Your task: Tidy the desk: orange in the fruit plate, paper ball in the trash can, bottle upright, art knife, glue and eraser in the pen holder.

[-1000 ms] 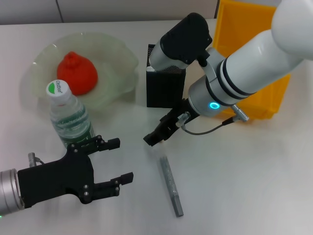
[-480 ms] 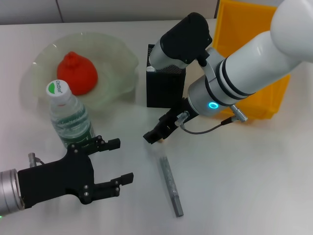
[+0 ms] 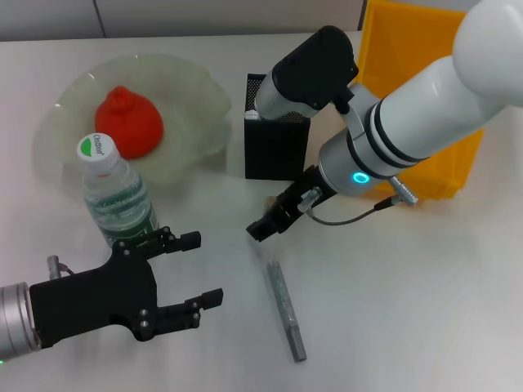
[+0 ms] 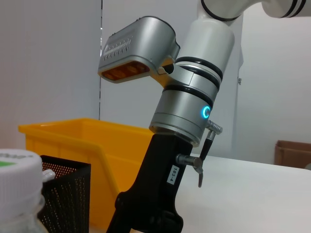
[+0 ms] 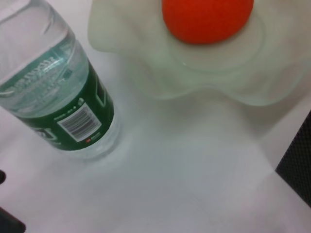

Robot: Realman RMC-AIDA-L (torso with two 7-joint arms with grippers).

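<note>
The orange point(image 3: 128, 122) lies in the pale-green fruit plate point(image 3: 204, 94) at the back left. In front of the plate the bottle point(image 3: 114, 200) stands upright, also close in the right wrist view point(image 5: 63, 107). The grey glue point(image 3: 286, 310) lies flat on the desk point(image 3: 409, 310). My right gripper point(image 3: 263, 227) hangs just in front of the black pen holder point(image 3: 274, 151) and above the glue's far end, part open; anything small between its fingers is hidden. My left gripper point(image 3: 200, 269) rests open at the front left, beside the bottle. Paper ball, art knife and eraser are out of view.
The yellow trash can point(image 3: 409, 49) stands at the back right, partly behind my right arm point(image 3: 425, 106). The left wrist view shows the right arm point(image 4: 187, 111), the trash can point(image 4: 73, 141) and the pen holder point(image 4: 63, 194).
My right gripper has shifted slightly to the right, toward the pen holder. The left arm, bottle and glue have not moved.
</note>
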